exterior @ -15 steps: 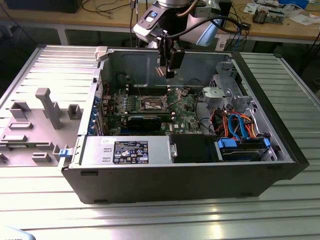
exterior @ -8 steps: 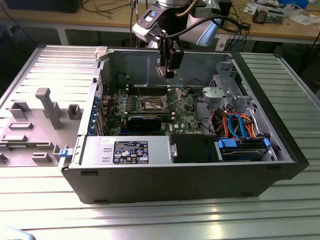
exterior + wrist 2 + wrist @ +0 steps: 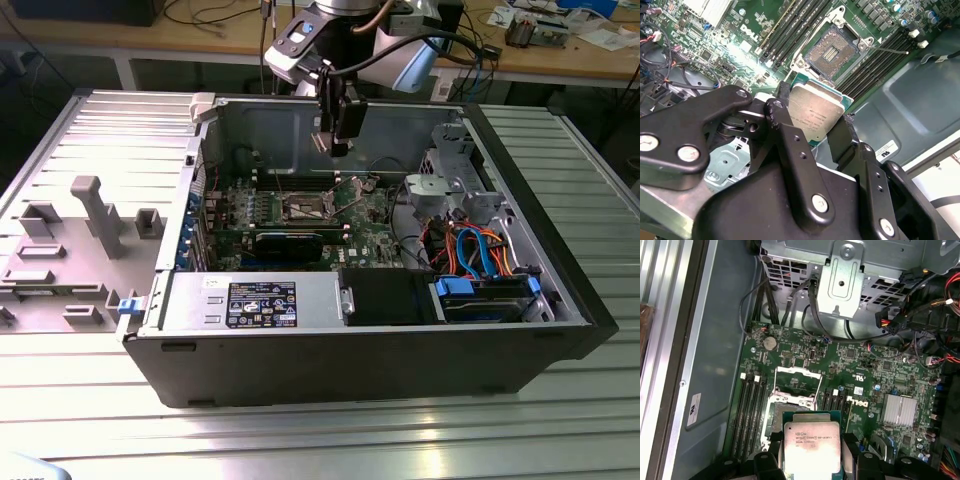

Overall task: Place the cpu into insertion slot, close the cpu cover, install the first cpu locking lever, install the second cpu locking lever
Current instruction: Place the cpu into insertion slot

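Clearly the work stands past its first step: the gripper [image 3: 340,148] hangs over the open computer case [image 3: 400,350], above the green board [image 3: 865,365], with its jaws clamped on the chip [image 3: 817,115]. In the second wrist view the black fingers [image 3: 785,125] press on two opposite edges of the chip, so the metal top faces the camera. That edge hold probably keeps the fingers off the contact side and lets the chip go down flat.

The chip is in the air, clear of the board and not yet in the socket [image 3: 832,52]. In the first wrist view it overlaps one side of the socket, which suggests the arm is nearly, but not fully, lined up over it. In the second wrist view the chip looks tilted against the board, though that may only be the camera's slant.

The socket is bare, its dark pin field exposed inside the grey metal rim. The cover [image 3: 799,371] appears swung back off it, on the side away from the chip, which leaves the opening free from above. A thin wire lever [image 3: 890,49] juts out beside the socket, apparently unlatched, as it would need to be for the cover to stand open. The case lies on its side on a ribbed metal table [image 3: 300,430], so the board faces upward toward the arm.
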You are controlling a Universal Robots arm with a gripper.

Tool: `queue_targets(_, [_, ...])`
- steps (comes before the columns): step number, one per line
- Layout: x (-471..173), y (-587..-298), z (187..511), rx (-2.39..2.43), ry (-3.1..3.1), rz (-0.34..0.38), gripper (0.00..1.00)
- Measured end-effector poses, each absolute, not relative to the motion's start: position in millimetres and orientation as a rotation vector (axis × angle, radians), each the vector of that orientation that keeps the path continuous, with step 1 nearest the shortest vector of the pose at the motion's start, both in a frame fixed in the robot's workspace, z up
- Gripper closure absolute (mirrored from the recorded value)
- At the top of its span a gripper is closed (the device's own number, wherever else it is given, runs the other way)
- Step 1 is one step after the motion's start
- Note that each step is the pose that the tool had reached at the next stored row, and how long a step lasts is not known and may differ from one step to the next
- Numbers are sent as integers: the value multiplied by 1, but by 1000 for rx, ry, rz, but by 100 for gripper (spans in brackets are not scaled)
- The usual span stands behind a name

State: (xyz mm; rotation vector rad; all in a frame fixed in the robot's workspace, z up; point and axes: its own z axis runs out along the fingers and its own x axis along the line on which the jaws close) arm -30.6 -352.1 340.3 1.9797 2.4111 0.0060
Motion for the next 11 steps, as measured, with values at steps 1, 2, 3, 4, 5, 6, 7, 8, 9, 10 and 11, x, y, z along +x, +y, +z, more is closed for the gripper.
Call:
queue_targets(1, [-31, -352, 340, 1981, 2410, 6, 45])
queue_targets(2, [-31, -352, 340, 1983, 2409, 6, 45])
queue_targets(3, [-31, -352, 340, 1984, 2407, 6, 45])
queue_targets(4, [-31, -352, 340, 1985, 2407, 6, 45])
queue_targets(5, [-31, -352, 340, 1986, 2406, 6, 45])
queue_targets(6, [-31, -352, 340, 1988, 2404, 6, 45])
queue_targets(7, [-31, -352, 340, 1989, 2403, 5, 45])
queue_targets(8, [-31, -352, 340, 1990, 2402, 5, 45])
queue_targets(9, [-31, -352, 340, 1991, 2402, 5, 45])
queue_targets(10, [-31, -352, 340, 1992, 2401, 5, 45])
queue_targets(11, [-31, -352, 340, 1993, 2400, 5, 45])
